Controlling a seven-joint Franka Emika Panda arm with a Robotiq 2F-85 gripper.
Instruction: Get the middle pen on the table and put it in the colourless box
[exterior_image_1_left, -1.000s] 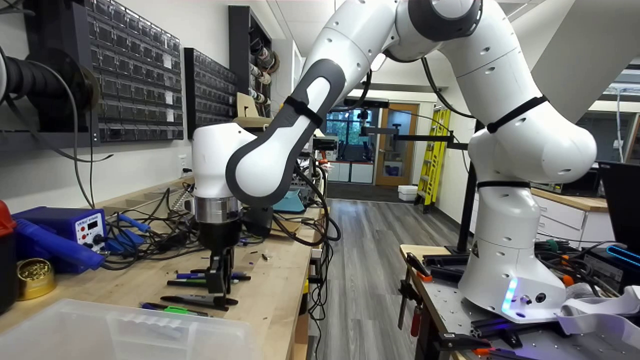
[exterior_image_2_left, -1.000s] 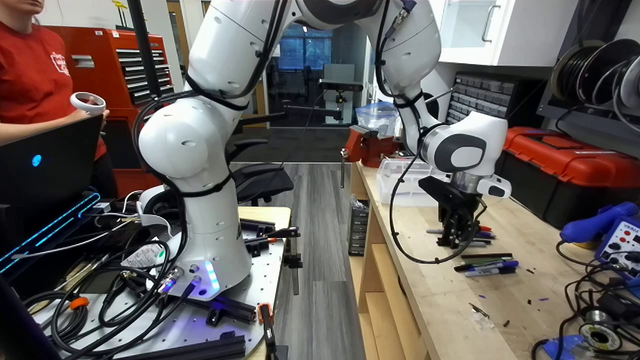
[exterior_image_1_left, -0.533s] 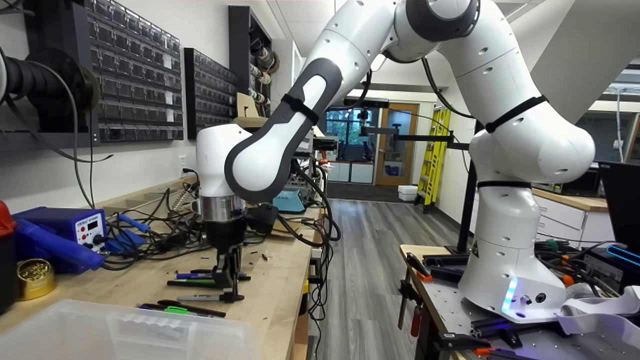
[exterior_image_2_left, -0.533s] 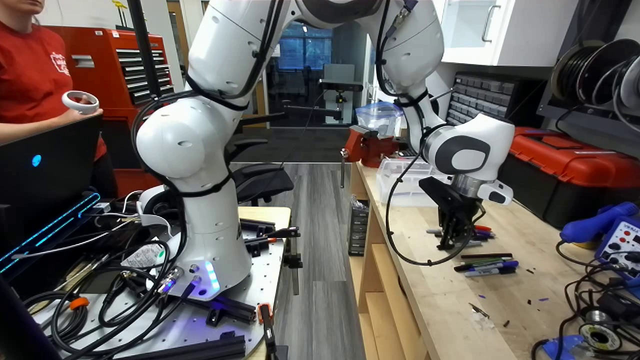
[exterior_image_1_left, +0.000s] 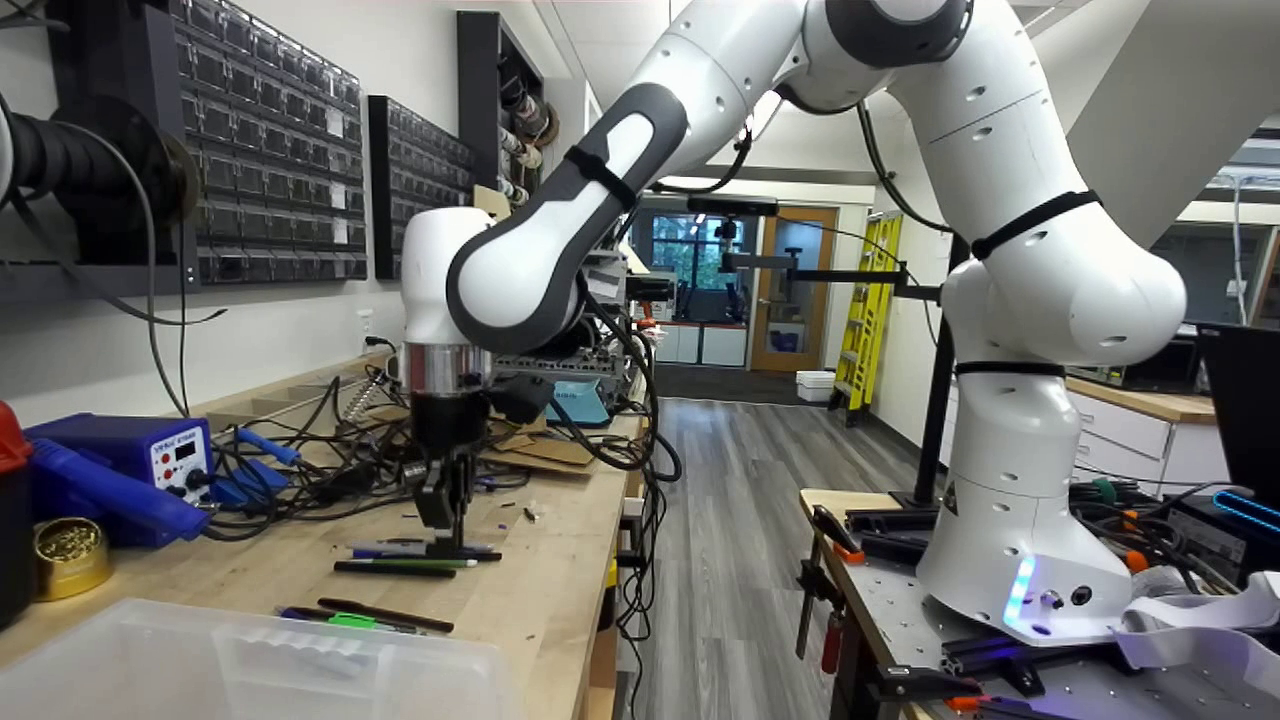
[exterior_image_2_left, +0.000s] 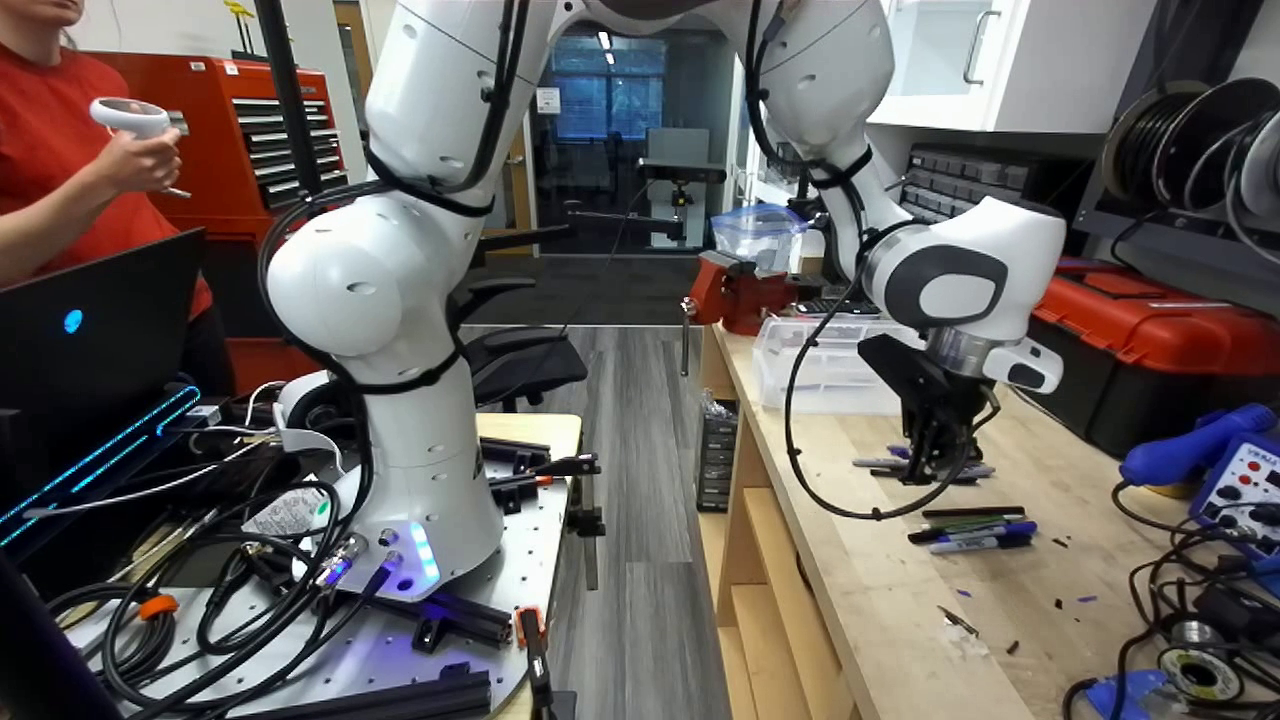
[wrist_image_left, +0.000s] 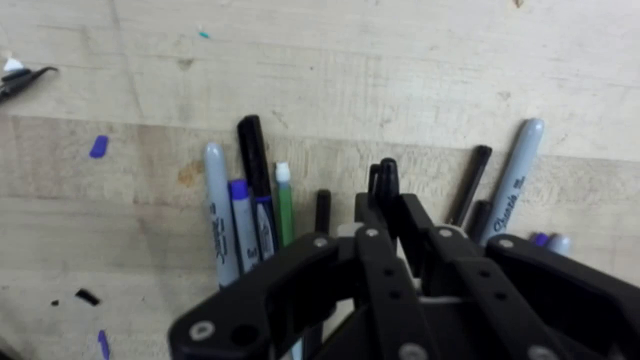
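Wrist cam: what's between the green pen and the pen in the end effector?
Wrist view: a dark pen lies between the green pen and the gripped pen; the end effector hides part of it.

The surface (exterior_image_2_left: 880, 590) is pale wood, visibly grained and marked. The colourless box (exterior_image_1_left: 420, 665) is clear, faintly frosted plastic. The arm (exterior_image_1_left: 1005, 145) looks smooth, softly glossy; its wrist collar (exterior_image_1_left: 445, 368) is shiny metal. The jaws are matt black, dotted with metal screw heads (wrist_image_left: 202, 330). The pen (wrist_image_left: 388, 180) between them ends in smooth dark plastic.
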